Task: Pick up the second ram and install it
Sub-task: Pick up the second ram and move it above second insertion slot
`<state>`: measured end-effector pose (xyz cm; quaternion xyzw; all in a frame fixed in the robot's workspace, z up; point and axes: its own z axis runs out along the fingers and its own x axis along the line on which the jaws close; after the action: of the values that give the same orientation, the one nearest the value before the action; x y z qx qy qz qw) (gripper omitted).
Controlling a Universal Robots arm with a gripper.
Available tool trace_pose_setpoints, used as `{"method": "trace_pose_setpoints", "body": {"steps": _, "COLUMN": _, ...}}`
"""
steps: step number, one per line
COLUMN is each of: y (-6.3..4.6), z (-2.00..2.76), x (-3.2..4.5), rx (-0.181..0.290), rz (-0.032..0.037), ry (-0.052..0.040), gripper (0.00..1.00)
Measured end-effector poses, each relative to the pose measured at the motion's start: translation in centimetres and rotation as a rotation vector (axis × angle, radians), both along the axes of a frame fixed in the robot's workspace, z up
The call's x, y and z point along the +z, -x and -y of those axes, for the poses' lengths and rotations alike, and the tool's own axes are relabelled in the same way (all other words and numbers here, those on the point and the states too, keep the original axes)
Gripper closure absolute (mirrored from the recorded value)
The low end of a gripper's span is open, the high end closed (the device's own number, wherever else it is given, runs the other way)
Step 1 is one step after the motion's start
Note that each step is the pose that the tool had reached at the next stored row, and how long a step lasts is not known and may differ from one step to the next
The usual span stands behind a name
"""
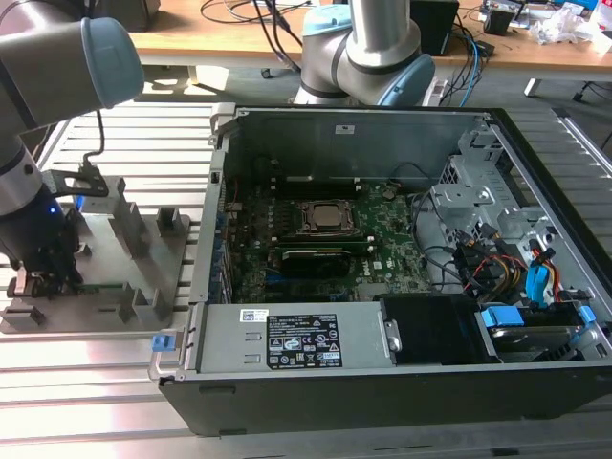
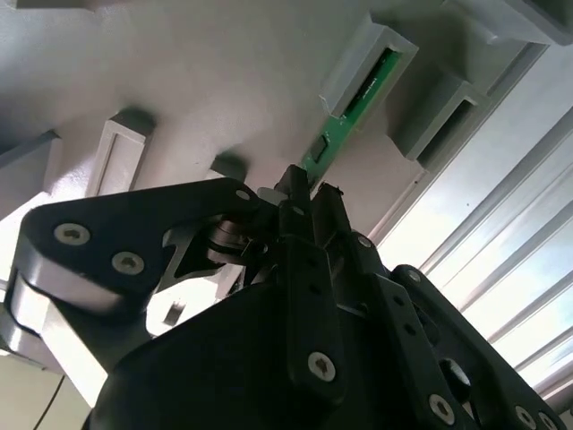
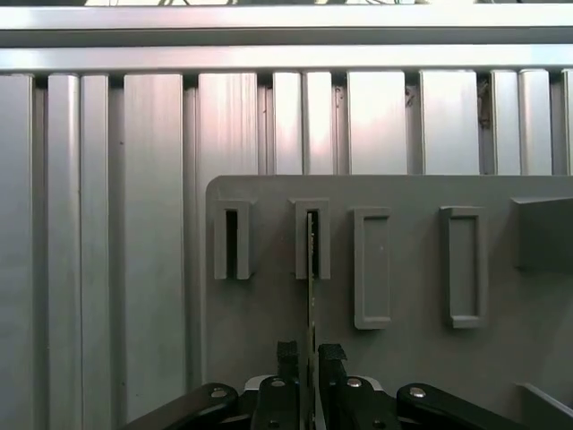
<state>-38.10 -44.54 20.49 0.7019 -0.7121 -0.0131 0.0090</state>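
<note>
In the first wrist view the open gripper [image 3: 310,354] straddled the second ram [image 3: 311,269], a finger on each side of the thin green strip near its closer end, a pose that suited a board standing on edge. The strip's far end sat in a slotted block [image 3: 323,242] along the edge of the grey holder tray [image 3: 255,331], second from its corner, which held it upright. Beyond lay the slatted bench [image 3: 152,224]. In the exterior view the open computer case [image 1: 382,134] stood right beside the tray.
</note>
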Motion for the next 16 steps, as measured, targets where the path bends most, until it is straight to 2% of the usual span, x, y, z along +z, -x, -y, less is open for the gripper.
{"method": "trace_pose_setpoints", "body": {"steps": 4, "y": 0.0, "z": 0.0, "x": -0.55, "rx": 0.0, "rz": -0.0002, "ry": -0.0052, "gripper": 0.76}}
{"method": "trace_pose_setpoints", "body": {"steps": 8, "y": 0.0, "z": 0.0, "x": -0.58, "rx": 0.0, "rz": -0.0001, "ry": -0.0057, "gripper": 0.78}}
{"method": "trace_pose_setpoints", "body": {"steps": 9, "y": 0.0, "z": 0.0, "x": -0.58, "rx": 0.0, "rz": 0.0, "ry": -0.0058, "gripper": 0.84}}
{"method": "trace_pose_setpoints", "body": {"steps": 10, "y": 0.0, "z": 0.0, "x": -0.58, "rx": 0.0, "rz": -0.0001, "ry": -0.0058, "gripper": 0.86}}
{"method": "trace_pose_setpoints", "body": {"steps": 16, "y": 0.0, "z": 0.0, "x": -0.59, "rx": 0.0, "rz": 0.0, "ry": -0.0057, "gripper": 0.86}}
